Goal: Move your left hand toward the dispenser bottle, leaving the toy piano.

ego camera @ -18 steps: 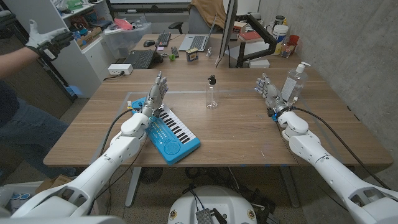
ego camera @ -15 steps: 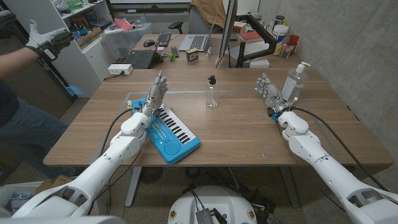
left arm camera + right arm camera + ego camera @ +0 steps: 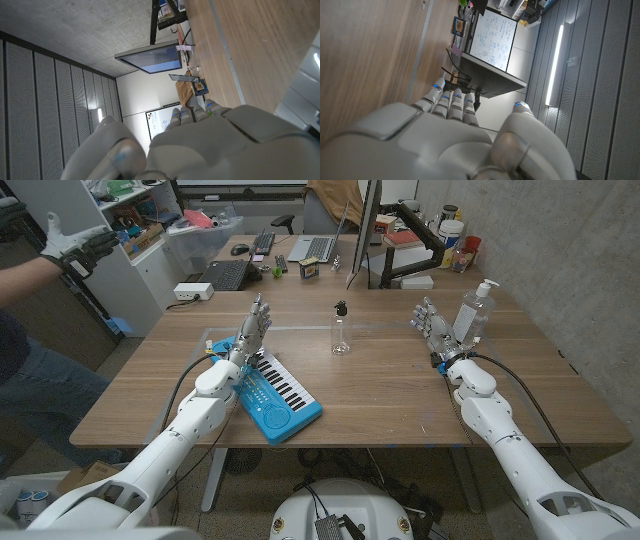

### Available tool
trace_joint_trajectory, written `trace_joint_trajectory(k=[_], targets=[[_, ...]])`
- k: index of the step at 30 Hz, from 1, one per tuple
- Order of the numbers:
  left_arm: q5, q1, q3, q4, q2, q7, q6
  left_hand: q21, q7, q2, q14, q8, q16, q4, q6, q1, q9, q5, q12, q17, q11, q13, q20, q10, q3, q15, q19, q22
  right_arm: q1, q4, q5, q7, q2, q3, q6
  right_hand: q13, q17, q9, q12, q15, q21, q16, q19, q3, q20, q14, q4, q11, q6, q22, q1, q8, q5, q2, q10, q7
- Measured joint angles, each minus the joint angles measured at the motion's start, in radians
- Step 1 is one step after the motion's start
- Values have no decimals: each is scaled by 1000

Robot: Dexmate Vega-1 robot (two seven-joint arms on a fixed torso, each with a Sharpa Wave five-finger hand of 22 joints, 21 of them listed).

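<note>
My left hand (image 3: 252, 332) stands empty with fingers spread, raised just above the far end of the toy piano (image 3: 270, 393), while the dispenser bottle (image 3: 341, 329) stands upright beyond the piano's far-right side.

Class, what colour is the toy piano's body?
Bright blue, with white and black keys; the toy piano shows best in the head view.
</note>
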Motion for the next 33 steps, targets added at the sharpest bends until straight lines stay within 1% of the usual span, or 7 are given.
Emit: trace_joint_trajectory(k=[3, 5, 7, 13, 20, 26, 33], targets=[[10, 3, -6, -4, -4, -2, 5, 0, 4, 0, 5, 0, 7, 0, 4, 0, 0, 0, 0, 0, 1, 0, 0, 9, 0, 5, 0, 0, -4, -2, -22, 15, 31, 35, -6, -2, 0, 0, 0, 0, 0, 0, 0, 0, 0, 0, 0, 0, 0, 0, 0, 0, 0, 0, 0, 0], [14, 4, -9, -6, -5, -3, 8, 7, 4, 0, 5, 0, 8, 0, 4, 0, 0, 0, 0, 0, 0, 0, 4, 11, 0, 5, 4, 0, -6, -3, -36, 25, 44, 51, -9, -3, 0, 0, 0, 0, 0, 0, 0, 0, 0, 0, 0, 0, 0, 0, 0, 0, 0, 0, 0, 0], [18, 5, -12, -8, -6, -3, 10, 8, 1, 0, 10, 0, 8, 0, 7, 0, 0, 0, 4, 0, 0, 0, 0, 11, 0, 10, 8, 0, -8, -4, -45, 31, 55, 63, -12, -3, 0, 0, 0, 0, 0, 0, 0, 0, 0, 0, 0, 0, 0, 0, 0, 0, 0, 0, 0, 0], [30, 7, -21, -16, -10, -7, 14, 8, 0, 0, 13, 0, 8, 0, 8, 0, 0, 0, 4, 5, 1, 0, -1, 19, 0, 6, 9, 0, -13, -10, -82, 57, 88, 101, -20, -3, 0, 0, 0, 0, 0, 0, 0, 0, 0, 0, 0, 0, 0, 0, 0, 0, 0, 0, 0, 0], [38, 9, -27, -24, -10, -9, 18, 8, 0, 5, 13, 0, 8, -4, 8, 5, 0, 0, 4, 5, 1, 0, -1, 19, -4, 6, 9, 0, -16, -15, -109, 72, 108, 123, -28, -3, 0, 0, 0, 0, -7, 0, 0, 0, 0, 0, 0, 0, 5, 0, 0, 0, 0, 0, 0, -5], [50, 13, -32, -37, -5, -9, 27, 8, 0, 9, 18, 0, 8, -4, 8, 9, 0, 0, 4, 5, -2, 0, 15, 23, -4, 11, 20, 4, -18, -19, -127, 83, 131, 146, -31, -3, 0, 0, 0, 0, -11, 0, 0, 0, 0, 0, 0, 0, 5, 0, 0, 0, 0, 0, 0, -5], [61, 17, -35, -53, 2, -5, 36, 8, 0, 9, 21, 0, 8, -8, 8, 18, 0, 9, 4, 5, 3, 0, 16, 28, -8, 14, 19, 5, -20, -19, -140, 91, 149, 162, -31, -7, 0, 0, 0, 0, -11, 0, 0, 0, 0, 0, 0, 0, 5, 0, 0, 0, 0, 0, 0, -5]])
